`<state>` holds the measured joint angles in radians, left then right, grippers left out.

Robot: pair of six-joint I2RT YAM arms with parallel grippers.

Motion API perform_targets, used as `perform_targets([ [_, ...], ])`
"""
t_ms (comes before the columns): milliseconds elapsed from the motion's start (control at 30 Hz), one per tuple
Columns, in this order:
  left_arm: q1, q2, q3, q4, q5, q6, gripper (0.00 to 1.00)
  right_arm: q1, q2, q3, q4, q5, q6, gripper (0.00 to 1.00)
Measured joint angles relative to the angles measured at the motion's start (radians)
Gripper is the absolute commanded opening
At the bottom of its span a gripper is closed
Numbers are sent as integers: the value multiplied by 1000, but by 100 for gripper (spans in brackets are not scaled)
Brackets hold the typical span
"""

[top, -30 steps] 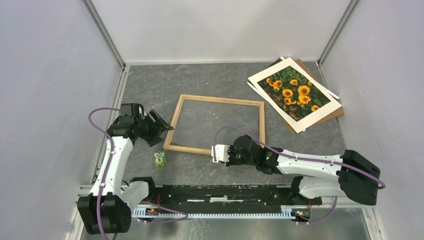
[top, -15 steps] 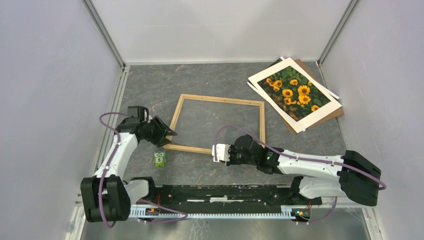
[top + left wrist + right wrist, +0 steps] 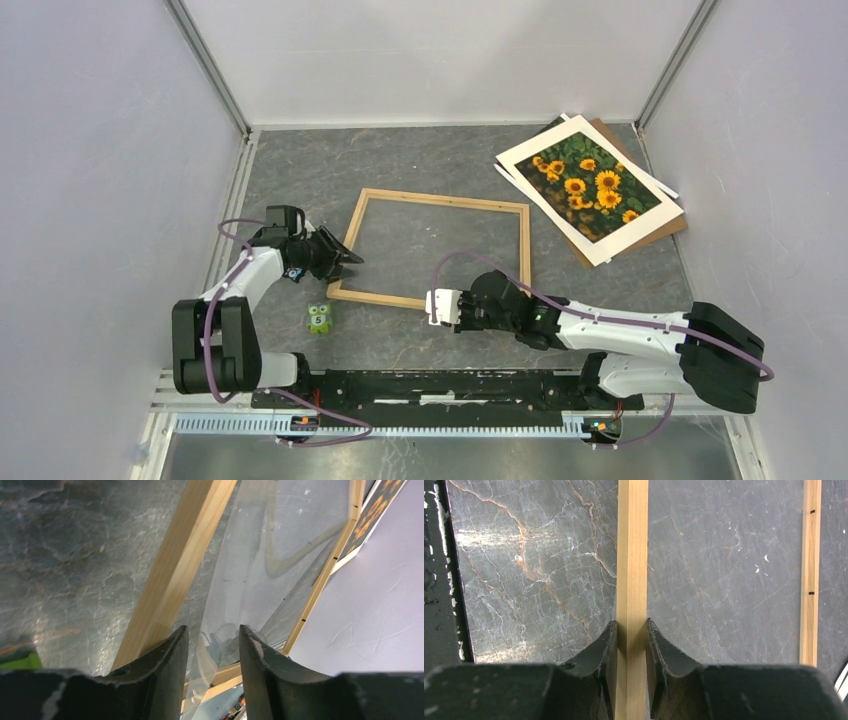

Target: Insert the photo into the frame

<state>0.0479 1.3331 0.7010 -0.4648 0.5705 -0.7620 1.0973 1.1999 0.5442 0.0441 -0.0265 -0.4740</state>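
Note:
The frame (image 3: pixel 440 198), thin light wooden strips, lies flat in the middle of the table. The photo (image 3: pixel 590 185) of sunflowers lies face up on a stack at the back right, apart from the frame. My right gripper (image 3: pixel 432 306) is shut on the frame's near strip (image 3: pixel 632 555), one finger on each side of the wood. My left gripper (image 3: pixel 347 262) is low at the frame's left strip (image 3: pixel 185 555), jaws apart. Between its fingertips (image 3: pixel 176 645) I see the edge of a clear pane (image 3: pixel 280 530), and nothing is pinched.
A brown backing board (image 3: pixel 662 232) and white sheets lie under the photo. A small green toy figure (image 3: pixel 319 318) stands near the frame's near left corner. Enclosure walls close the sides and back. A black rail (image 3: pixel 450 385) runs along the near edge.
My left gripper has moved right to the frame's left strip and its jaws have narrowed. The right gripper and the frame have stayed put.

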Motion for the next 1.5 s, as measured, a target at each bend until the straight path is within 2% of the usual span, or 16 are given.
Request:
perform_targets([
  [100,0,38,8,42,27,0,52,0,-5,-8,1,0,0,0],
  [200,0,92,39,64,43,1,48,0,-6,-11,3,0,0,0],
  [267,0,136,66,83,53,1,41,0,-6,-12,6,0,0,0],
  [400,0,188,98,111,82,2,39,0,-6,-19,16,-1,0,0],
  [567,-12,194,126,109,93,18,32,0,-6,-32,31,-1,-1,0],
  [767,-31,178,168,39,58,84,15,-1,-6,-36,41,0,1,0],
  [867,-33,148,172,0,33,106,3,-1,-6,-36,45,0,2,0],
  [1167,-92,100,230,-85,-17,106,2,-1,11,-36,47,-8,0,0],
  [1500,-134,31,301,-156,-91,31,2,9,50,-34,58,-22,-21,0],
])
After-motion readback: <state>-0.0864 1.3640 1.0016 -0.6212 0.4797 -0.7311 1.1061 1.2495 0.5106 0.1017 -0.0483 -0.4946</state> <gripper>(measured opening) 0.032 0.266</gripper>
